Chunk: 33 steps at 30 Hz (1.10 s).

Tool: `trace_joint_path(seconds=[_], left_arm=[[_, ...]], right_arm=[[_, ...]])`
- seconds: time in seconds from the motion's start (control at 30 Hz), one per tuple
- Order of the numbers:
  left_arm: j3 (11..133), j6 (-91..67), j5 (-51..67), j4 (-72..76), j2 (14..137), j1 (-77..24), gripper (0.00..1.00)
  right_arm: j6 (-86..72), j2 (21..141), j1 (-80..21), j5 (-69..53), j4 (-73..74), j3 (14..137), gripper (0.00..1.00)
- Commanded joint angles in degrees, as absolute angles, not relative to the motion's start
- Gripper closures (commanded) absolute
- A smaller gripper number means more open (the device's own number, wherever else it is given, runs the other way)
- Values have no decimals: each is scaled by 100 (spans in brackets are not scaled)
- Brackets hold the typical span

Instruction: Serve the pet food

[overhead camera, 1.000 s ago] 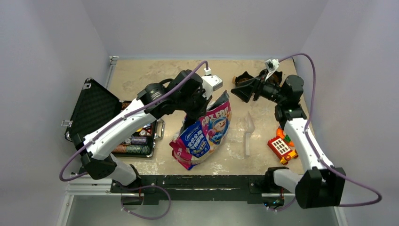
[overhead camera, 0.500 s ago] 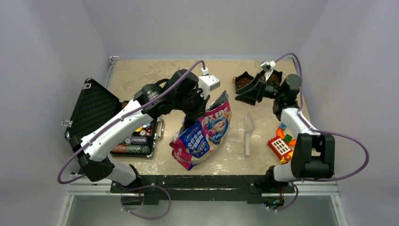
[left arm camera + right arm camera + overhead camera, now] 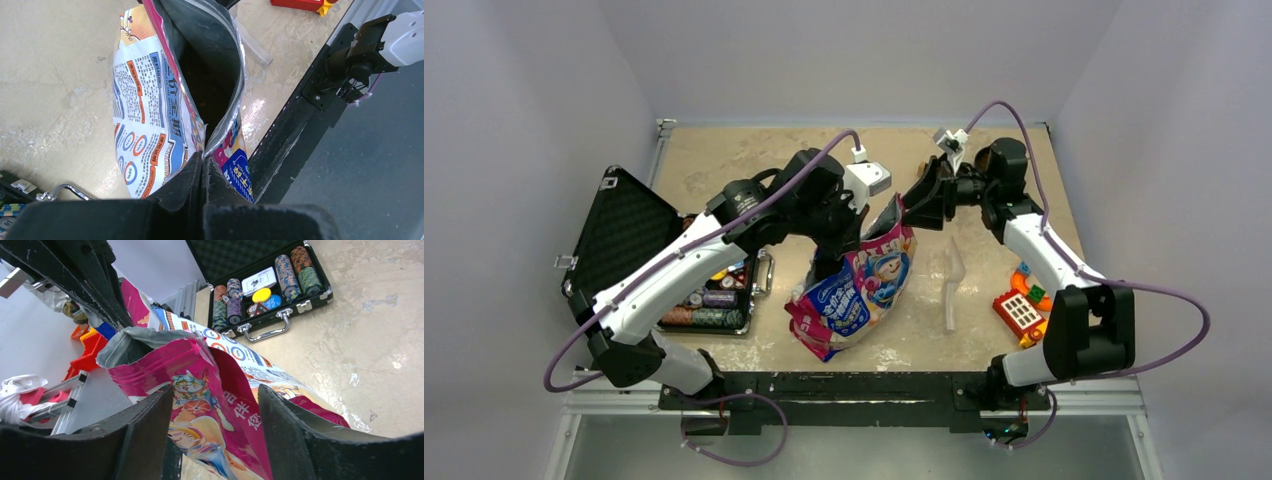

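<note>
Top view: we call this the bag-opening step, no scooping yet. The left gripper (image 3: 844, 242) is clamped on the far-left corner of the kibble bag (image 3: 856, 290) mouth, propping it up. The right gripper (image 3: 911, 207) sits at the bag's far-right lip, jaws apart, gripping nothing. A clear plastic scoop (image 3: 951, 280) lies flat right of the bag, the poker chip case (image 3: 624, 235) is left of it, and the toy blocks (image 3: 1022, 312) are further right. Left wrist view: the pinch is on the crinkled foil seam, glossy print outside, dull silver lining, mouth gaping into a dark throat. We judge the pet food is down in there; the pellets are not clearly made out. Right wrist view: the black fingers (image 3: 145, 440) straddle the pink cartoon front panel, and we can't tell if they touch it. Next move, we'd guess: close on that lip and pull away from the left pinch to widen the mouth. The foil looks thin and slippery and should buckle easily.
</note>
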State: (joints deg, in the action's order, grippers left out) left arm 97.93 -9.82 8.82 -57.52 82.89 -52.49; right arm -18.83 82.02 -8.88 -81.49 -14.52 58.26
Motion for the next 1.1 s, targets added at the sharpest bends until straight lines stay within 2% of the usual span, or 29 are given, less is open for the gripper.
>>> trace_joint_path(seconds=[0.0, 0.13, 0.2, 0.27, 0.4, 0.53, 0.57, 0.7, 0.9, 1.07], left_arm=[[9954, -1000, 1298, -5873, 7890, -5247, 100], [10086, -1039, 1400, -6081, 7942, -5247, 99], [10157, -1075, 1338, -6214, 7908, -5247, 92], [10200, -1153, 1119, -6470, 7819, -5247, 76], [9999, -1420, 544, -6844, 7339, -5247, 39], [9543, -1757, 326, -7081, 6734, -5247, 23], [9480, -1818, 330, -7173, 6644, -5247, 21], [9172, -2016, 615, -7369, 6449, -5247, 20], [8735, -2118, 1004, -6986, 6386, -5247, 38], [8799, -2095, 1263, -6629, 6769, -5262, 38]], right_arm=[[-1697, 8177, -1012, -8610, -1239, 5984, 40], [-1716, 8271, -1151, -8682, -1255, 6069, 55], [-1738, 8341, -1217, -8691, -1268, 6141, 60], [-1791, 8358, -1247, -8634, -1346, 6156, 66], [-2146, 8267, -1247, -8552, -1750, 6041, 78], [-2635, 8106, -1247, -8371, -2264, 5849, 95], [-2723, 8038, -1240, -8298, -2408, 5774, 99], [-2511, 7680, -1231, -7676, -2107, 5556, 100], [-2277, 7482, -1230, -7128, -1607, 5476, 100], [-1997, 7453, -1200, -6910, -1029, 5637, 100]])
